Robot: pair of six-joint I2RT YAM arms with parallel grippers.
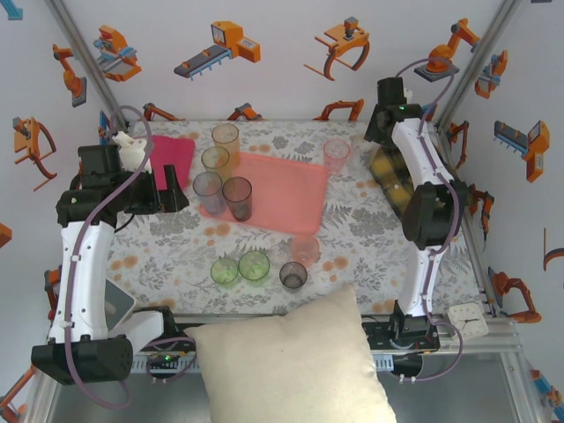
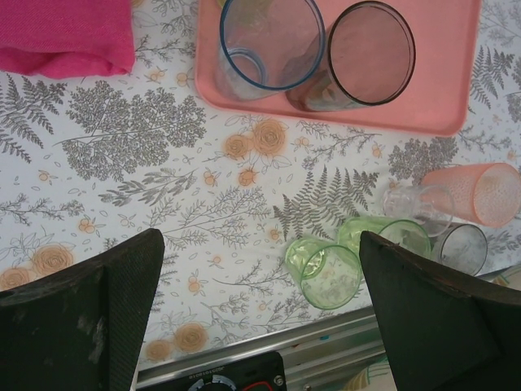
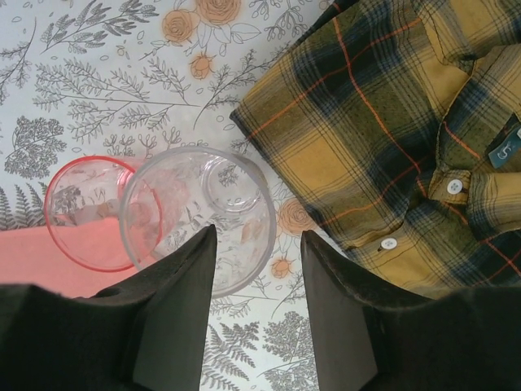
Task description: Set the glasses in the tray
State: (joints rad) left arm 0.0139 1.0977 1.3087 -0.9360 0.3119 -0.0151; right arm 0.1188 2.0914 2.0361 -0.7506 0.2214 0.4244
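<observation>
My left gripper [image 2: 259,248] hangs released, its black fingers spread wide over the white floral tablecloth [image 2: 163,163] and holding nothing. Just beyond it lies the flat salmon-pink rectangular tray [image 2: 423,98]. A blue-rimmed translucent plastic tumbler [image 2: 264,49] and a smoky grey-purple tumbler [image 2: 366,57] stand side by side on the tray's near edge.

Off the tray, near the table's front rail, two green tumblers [image 2: 326,273] touch each other. A pale orange-pink tumbler [image 2: 480,195] and a dark grey tumbler [image 2: 460,248] sit just beside them. From above, an olive tumbler [image 1: 215,160] and an orange tumbler [image 1: 226,138] stand at the tray's far left corner; I cannot tell whether they are on it. A folded magenta cloth [image 2: 65,32] lies left of the tray.

My right gripper [image 3: 256,244] has its fingers part-way apart with part of a clear plastic tumbler's rim between them. One finger crosses the rim of the clear plastic tumbler [image 3: 195,195], and I see no grip on it. A pink-red tumbler [image 3: 89,212] touches the clear one, just beside the tray's corner. To the right lies a yellow-and-navy plaid shirt [image 3: 391,122] with white buttons. Its dark collar label [image 3: 505,151] carries a pale mark like a "5", too small to be sure. A cream cushion [image 1: 291,361] lies at the front.
</observation>
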